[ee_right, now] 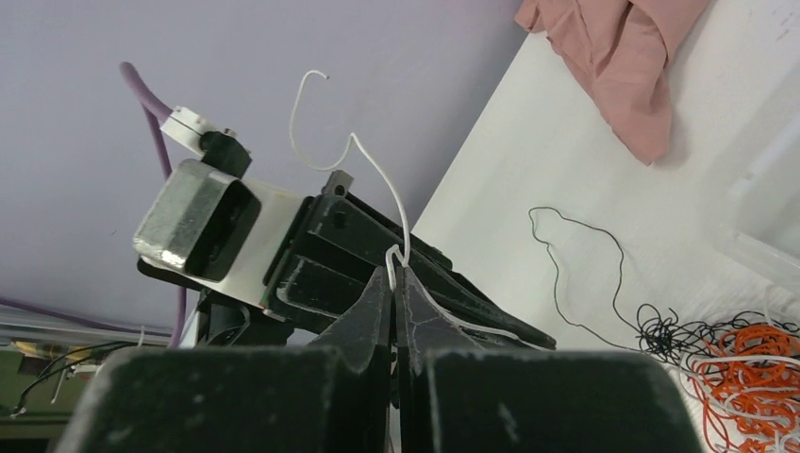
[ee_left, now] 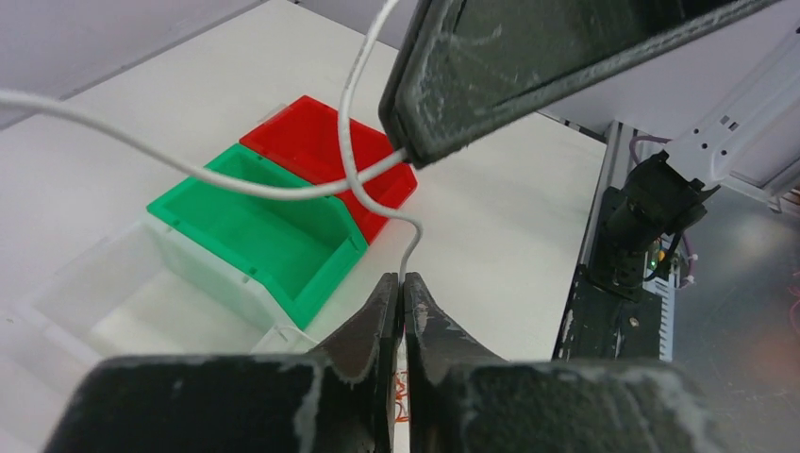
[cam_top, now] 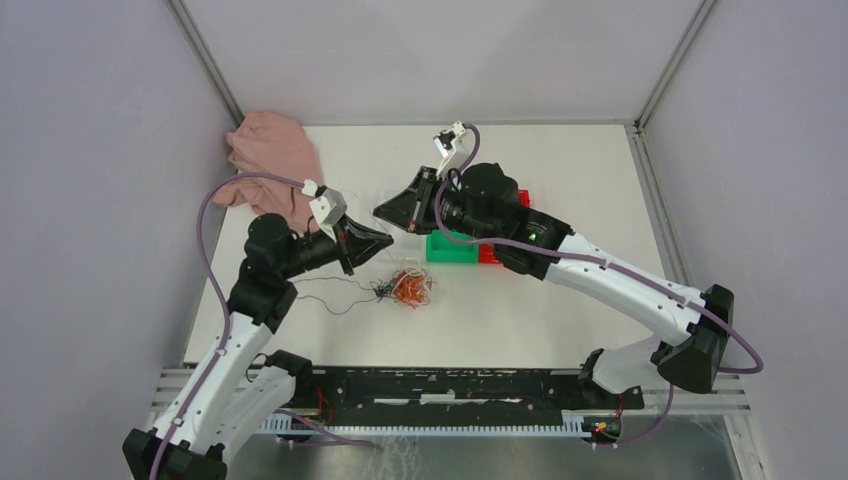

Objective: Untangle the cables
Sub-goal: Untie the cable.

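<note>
While the pink cloth (cam_top: 272,160) lies bunched at the far-left corner of the table (cam_top: 560,310), well apart from the work, the left gripper (ee_left: 403,283) has its fingers pressed together on a whitish strand (ee_right: 404,215). Just to its right, the right gripper (ee_right: 396,274) is likewise clamped tight on that same strand, its tips nearly facing the other's. Two grips so close on one wire, raised off the table, read as a hand-over-hand pull meant to draw it out of the wad. The cables (cam_top: 410,287) lie on the table just below both grippers, near the green bin (cam_top: 450,250) and red bin (ee_left: 302,142). They form a curly orange knot with black curls (cam_top: 381,291) on its left and two thin black strands trailing leftward.
</note>
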Controlling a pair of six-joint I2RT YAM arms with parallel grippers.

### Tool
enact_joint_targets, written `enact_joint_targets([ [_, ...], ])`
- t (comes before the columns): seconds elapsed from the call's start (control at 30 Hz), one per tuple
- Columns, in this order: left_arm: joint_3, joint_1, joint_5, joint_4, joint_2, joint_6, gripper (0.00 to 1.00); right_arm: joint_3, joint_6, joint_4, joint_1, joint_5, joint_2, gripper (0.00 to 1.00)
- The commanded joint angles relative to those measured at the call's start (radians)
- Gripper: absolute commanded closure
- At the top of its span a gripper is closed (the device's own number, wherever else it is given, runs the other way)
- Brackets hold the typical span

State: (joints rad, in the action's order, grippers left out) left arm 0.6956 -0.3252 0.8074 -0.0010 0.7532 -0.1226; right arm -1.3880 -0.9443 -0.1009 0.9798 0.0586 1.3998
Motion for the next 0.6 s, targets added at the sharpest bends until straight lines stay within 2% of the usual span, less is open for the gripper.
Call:
enact_joint_targets([
  [0.0, 0.009, -0.005, -0.030, 0.072, -0.020, -0.050, 0.92, 0.011, 0.030, 0.041, 0.005, -0.012, -0.047, 1.00],
  [0.03, 0.013, -0.005, -0.025, 0.074, -0.025, -0.058, 0.95, 0.014, 0.038, 0.032, 0.004, -0.008, -0.050, 0.99],
  [0.07, 0.021, -0.005, -0.017, 0.073, -0.027, -0.065, 0.97, 0.021, 0.052, 0.020, 0.002, 0.001, -0.055, 0.92],
  [0.3, 0.110, -0.005, 0.070, -0.015, -0.064, -0.075, 0.97, 0.174, 0.166, -0.073, -0.059, 0.043, -0.195, 0.33],
  [0.4, 0.135, -0.005, 0.097, -0.031, -0.075, -0.086, 0.97, 0.255, 0.256, -0.098, -0.079, 0.057, -0.269, 0.27],
  [0.57, 0.195, -0.005, 0.126, -0.044, -0.073, -0.100, 0.97, 0.392, 0.397, -0.041, -0.079, 0.177, -0.324, 0.16],
])
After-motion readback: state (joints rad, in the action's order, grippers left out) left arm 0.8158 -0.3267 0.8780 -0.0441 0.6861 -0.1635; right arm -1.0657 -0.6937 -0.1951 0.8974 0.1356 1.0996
